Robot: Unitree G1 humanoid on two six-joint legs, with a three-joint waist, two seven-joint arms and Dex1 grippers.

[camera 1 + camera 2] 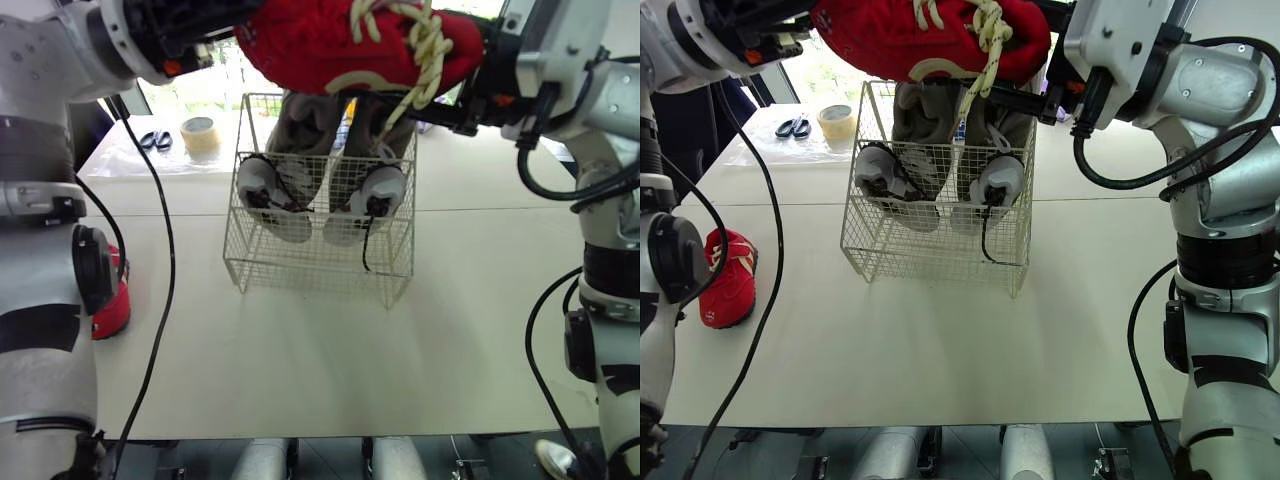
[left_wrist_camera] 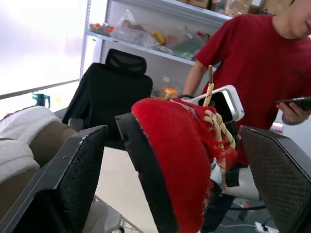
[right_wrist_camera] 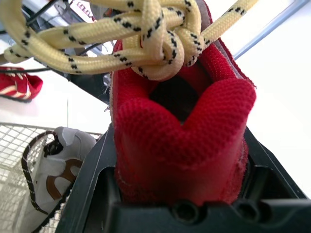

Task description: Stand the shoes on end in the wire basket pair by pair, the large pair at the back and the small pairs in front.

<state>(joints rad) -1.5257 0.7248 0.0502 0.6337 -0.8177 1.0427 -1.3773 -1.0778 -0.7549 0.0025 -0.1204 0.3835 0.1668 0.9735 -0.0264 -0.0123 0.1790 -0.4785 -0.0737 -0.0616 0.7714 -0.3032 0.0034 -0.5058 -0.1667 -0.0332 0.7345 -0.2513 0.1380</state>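
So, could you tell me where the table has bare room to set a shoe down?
Bare table in front of the wire basket and to its right. Crowded: tape and scissors far left, loose red shoe at left edge.

Between the jaws the red shoe (image 3: 182, 141) is rough woven cloth, its laces (image 3: 146, 34) braided cord. The fingers (image 2: 73, 179) are matt black plastic, finely dimpled. Below the jaws, the basket (image 1: 320, 265) is white-coated wire.
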